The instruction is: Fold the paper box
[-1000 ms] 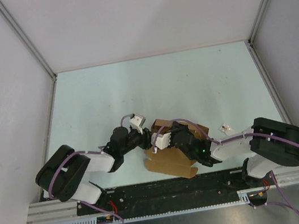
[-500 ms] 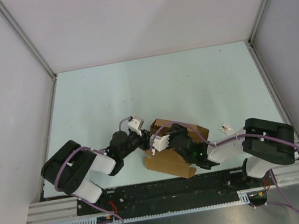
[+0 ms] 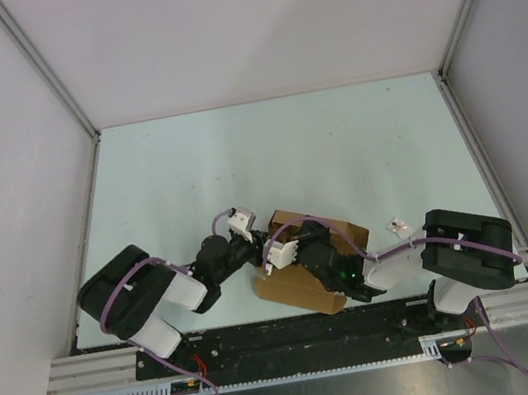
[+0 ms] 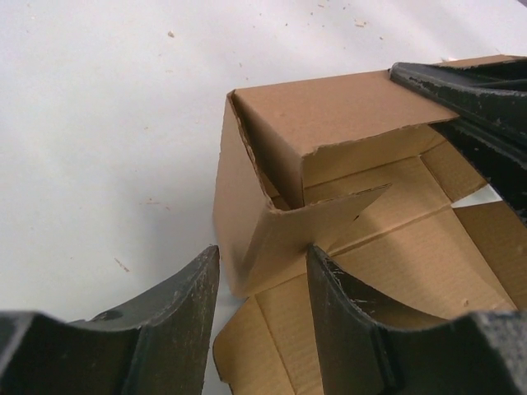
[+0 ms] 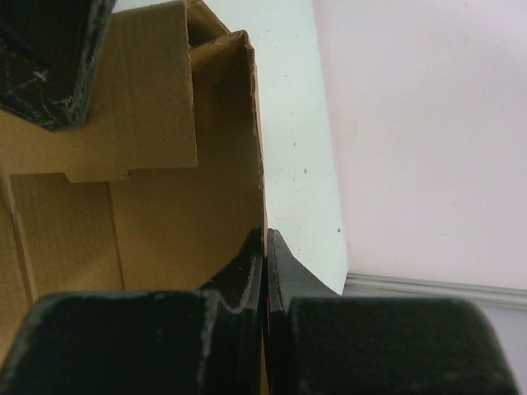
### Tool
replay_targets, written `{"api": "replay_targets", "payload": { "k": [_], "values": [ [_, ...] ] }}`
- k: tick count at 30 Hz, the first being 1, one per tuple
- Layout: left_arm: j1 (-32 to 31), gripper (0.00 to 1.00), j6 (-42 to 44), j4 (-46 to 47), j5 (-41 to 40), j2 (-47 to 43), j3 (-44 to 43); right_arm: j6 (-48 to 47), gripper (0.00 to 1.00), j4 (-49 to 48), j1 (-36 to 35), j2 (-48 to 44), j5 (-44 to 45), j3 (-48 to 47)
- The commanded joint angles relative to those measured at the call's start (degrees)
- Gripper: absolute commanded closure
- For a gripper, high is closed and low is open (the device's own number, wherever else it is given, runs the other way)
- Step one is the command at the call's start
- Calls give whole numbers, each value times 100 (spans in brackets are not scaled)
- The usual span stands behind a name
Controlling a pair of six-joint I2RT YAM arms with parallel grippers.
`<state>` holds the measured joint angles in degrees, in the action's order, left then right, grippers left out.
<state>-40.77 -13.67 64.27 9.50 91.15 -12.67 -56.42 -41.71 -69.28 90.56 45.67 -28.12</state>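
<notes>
Paper box (image 3: 305, 292) of plain brown cardboard lies half folded on the pale table (image 3: 336, 145), close to its near edge and between the two arms. It sits skewed to the table's sides, its straight edges running from far-left to near-right. The arms hide its middle from above, so its long axis cannot be told for sure. One wall already stands upright, with a panel folded over above a pointed tab (image 4: 321, 218), and the open, ribbed inside faces up. The left gripper (image 4: 263, 259) comes in from the left at the box's corner, its jaws partway apart with the upright wall and the tab between them. Whether they press on the cardboard cannot be told. The right gripper (image 5: 265, 243) reaches in from the right, its fingers pinched tight on the thin top edge of a standing side wall. A small whitish packet (image 3: 398, 227) lies on the table just to the right of the box.
</notes>
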Motion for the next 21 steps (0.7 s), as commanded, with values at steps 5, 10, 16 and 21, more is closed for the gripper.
{"api": "replay_targets", "payload": {
  "k": [5,10,16,21],
  "values": [
    [-255,47,-65,945,-650,333,-52,439,100,-83,-77,58,-339,17],
    [-308,48,-144,1473,-870,797,-69,518,100,-74,-77,49,-401,17],
    [-335,50,-232,2107,-879,1203,-122,597,100,-30,-69,5,-471,17],
    [-343,52,-171,2239,-1125,1291,-192,676,100,84,-69,-13,-542,17]
  ]
}}
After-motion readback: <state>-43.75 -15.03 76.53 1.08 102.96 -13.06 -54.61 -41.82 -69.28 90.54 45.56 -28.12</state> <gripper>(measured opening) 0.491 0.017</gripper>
